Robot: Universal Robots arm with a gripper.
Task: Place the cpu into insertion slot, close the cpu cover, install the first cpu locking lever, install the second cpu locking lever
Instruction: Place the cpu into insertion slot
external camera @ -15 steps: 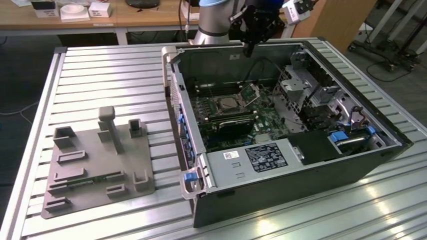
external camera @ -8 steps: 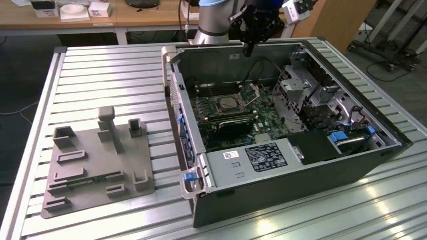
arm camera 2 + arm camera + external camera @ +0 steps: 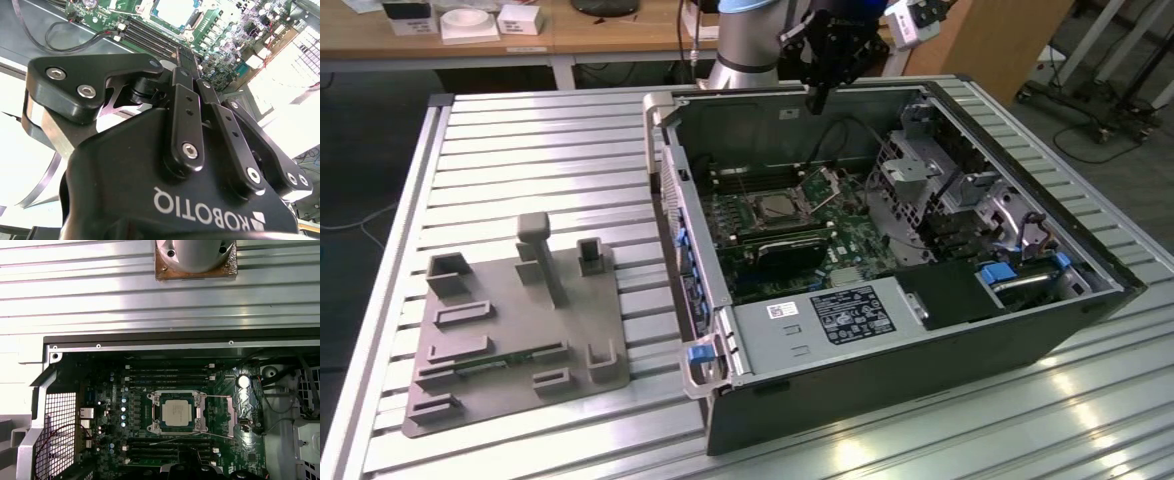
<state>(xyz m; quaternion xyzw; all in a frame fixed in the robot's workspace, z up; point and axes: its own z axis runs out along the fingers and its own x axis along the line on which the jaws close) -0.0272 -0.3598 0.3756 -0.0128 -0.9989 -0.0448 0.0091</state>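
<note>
The pincer hangs at the upper middle of the exterior view, over the back wall of the open computer case. Its fingers are together and it holds nothing. The cpu sits in the insertion slot near the frame's centre, well apart from it. In the second wrist view the pincer points at the green board, closed. In the first wrist view the cpu lies flat, the cpu cover standing open to the right of it. The chip looks light, stiff and fragile, and is best held by opposite edges.
</note>
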